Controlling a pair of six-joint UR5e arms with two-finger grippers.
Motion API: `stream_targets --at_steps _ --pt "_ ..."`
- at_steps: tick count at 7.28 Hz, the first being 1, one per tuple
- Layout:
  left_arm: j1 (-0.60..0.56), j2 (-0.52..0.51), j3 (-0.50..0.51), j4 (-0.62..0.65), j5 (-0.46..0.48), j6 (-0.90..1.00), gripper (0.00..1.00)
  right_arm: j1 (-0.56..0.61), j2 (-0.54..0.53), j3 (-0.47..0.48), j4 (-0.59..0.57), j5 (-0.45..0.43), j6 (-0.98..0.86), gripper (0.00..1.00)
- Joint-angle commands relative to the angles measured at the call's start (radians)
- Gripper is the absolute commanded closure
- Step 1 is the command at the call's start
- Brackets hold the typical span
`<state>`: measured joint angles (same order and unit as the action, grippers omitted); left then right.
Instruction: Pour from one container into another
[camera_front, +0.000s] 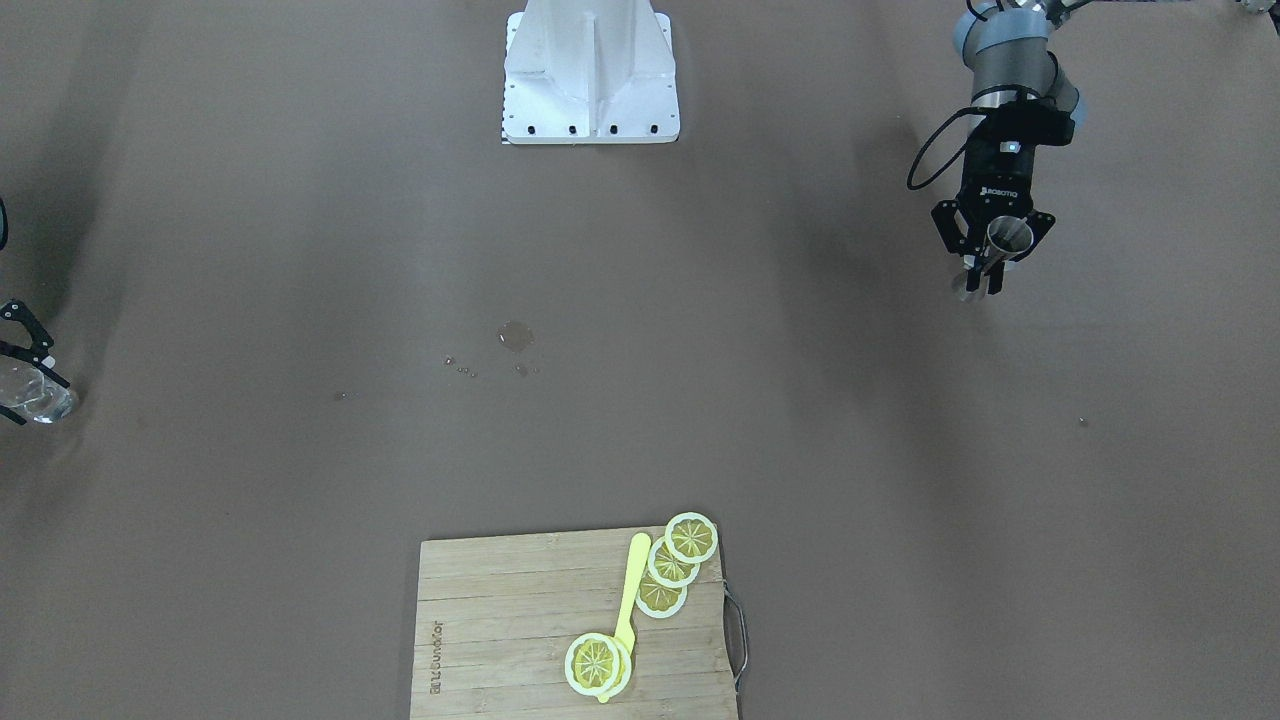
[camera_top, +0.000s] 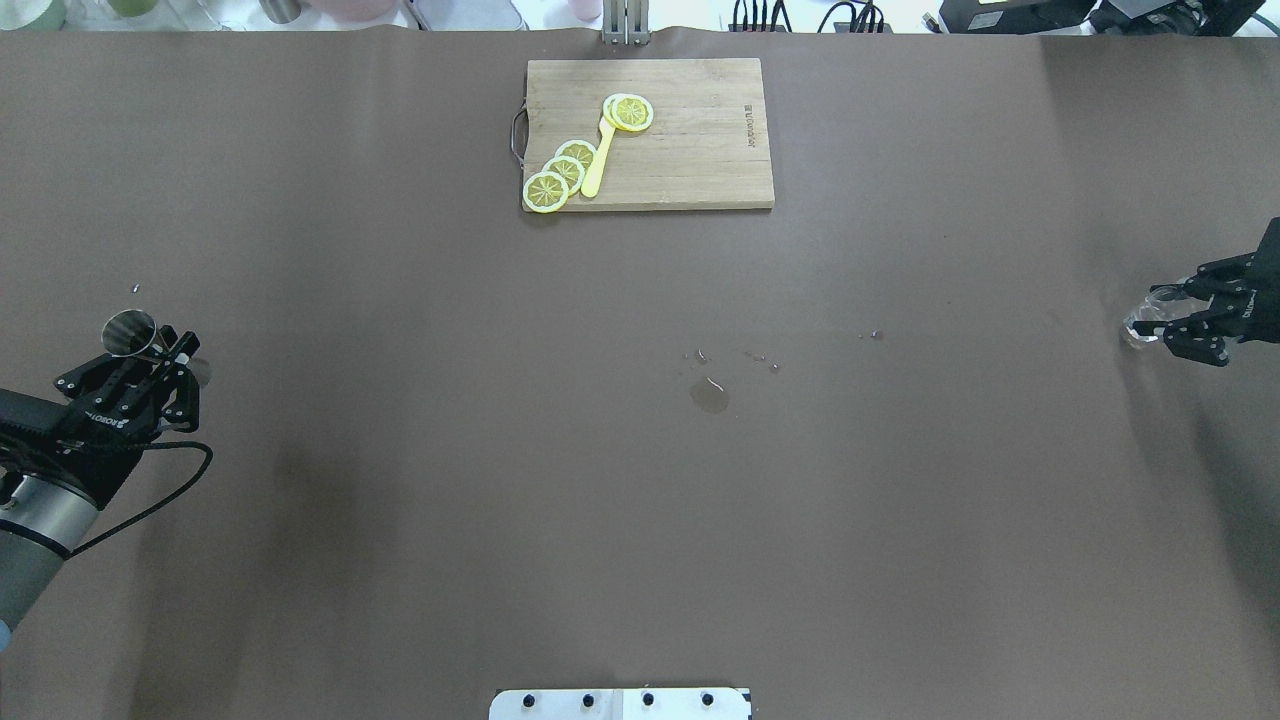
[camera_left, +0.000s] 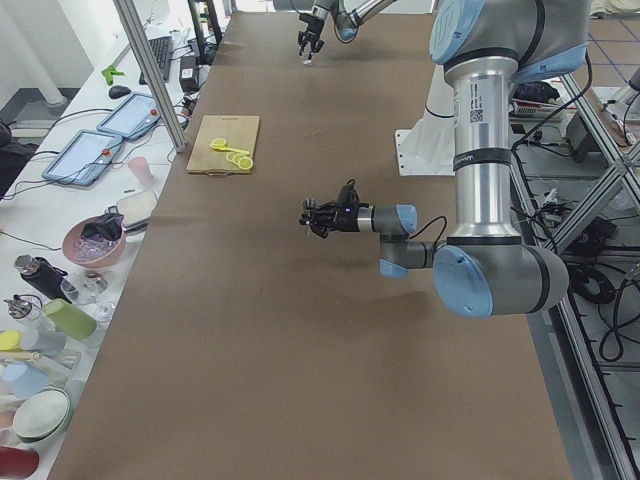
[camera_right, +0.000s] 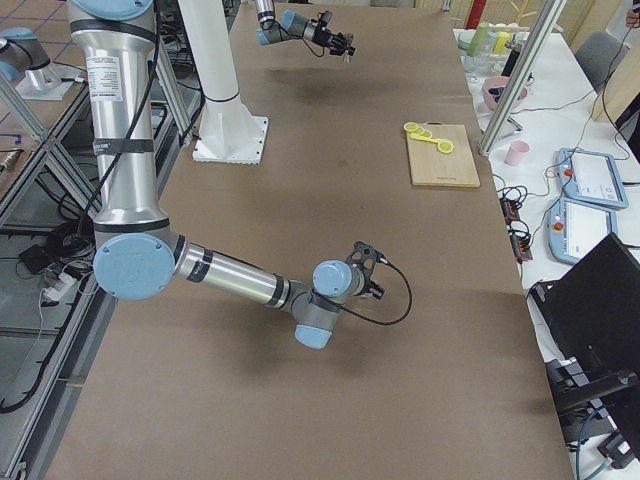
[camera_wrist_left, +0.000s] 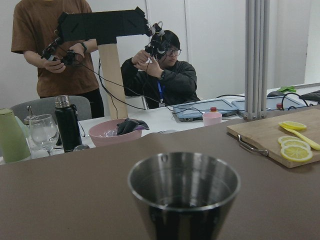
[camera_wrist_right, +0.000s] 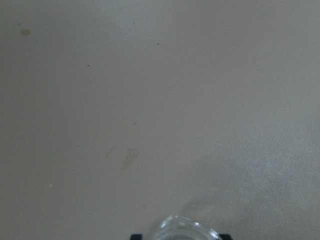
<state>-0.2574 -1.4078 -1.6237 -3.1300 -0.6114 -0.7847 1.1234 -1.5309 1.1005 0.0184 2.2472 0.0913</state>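
Dark grey metal jigger (camera_top: 130, 333), hourglass shape, open mouth up, is clamped in the left claw (camera_top: 168, 352) nr the table's (camera_top: 640, 520) left edge, w/ the wrist reaching out roughly level. Right claw (camera_top: 1182, 320), by the right edge, grasps the clear glass cup (camera_top: 1148, 318); the two arms are well apart.

The open mouth of the metal jigger (camera_wrist_left: 184, 192) looms upright at bottom centre, with the brown tabletop (camera_wrist_left: 75, 190) running back to a wooden cutting board (camera_wrist_left: 260, 136) with lemon slices (camera_wrist_left: 296, 152) at right, and a pink bowl (camera_wrist_left: 112, 134), a black bottle (camera_wrist_left: 65, 122) and two people beyond.
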Motion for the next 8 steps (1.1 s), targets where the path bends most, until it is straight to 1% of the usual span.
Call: stream_targets --at_steps 1,3,4,6,7,8 --pt "-0.002 0.0 0.025 0.017 0.001 -0.059 1.0 -0.004 0.0 -0.001 0.0 0.0 -0.001 1.0" --pt "-0.003 -0.002 0.024 0.039 0.009 -0.08 1.0 -0.008 0.0 -0.001 0.0 0.0 -0.002 1.0" --pt "-0.003 -0.002 0.021 0.089 0.028 -0.121 1.0 -0.013 0.0 -0.001 0.0 0.0 -0.002 1.0" --pt "-0.005 -0.005 0.019 0.125 0.042 -0.14 1.0 -0.013 0.0 0.002 0.0 0.002 -0.001 1.0" --pt "-0.005 -0.006 0.021 0.157 0.047 -0.186 1.0 -0.013 0.0 0.028 0.0 0.006 0.004 0.76" --pt "-0.003 -0.013 0.034 0.177 0.07 -0.223 1.0 -0.013 0.002 0.041 -0.002 0.023 0.005 0.45"
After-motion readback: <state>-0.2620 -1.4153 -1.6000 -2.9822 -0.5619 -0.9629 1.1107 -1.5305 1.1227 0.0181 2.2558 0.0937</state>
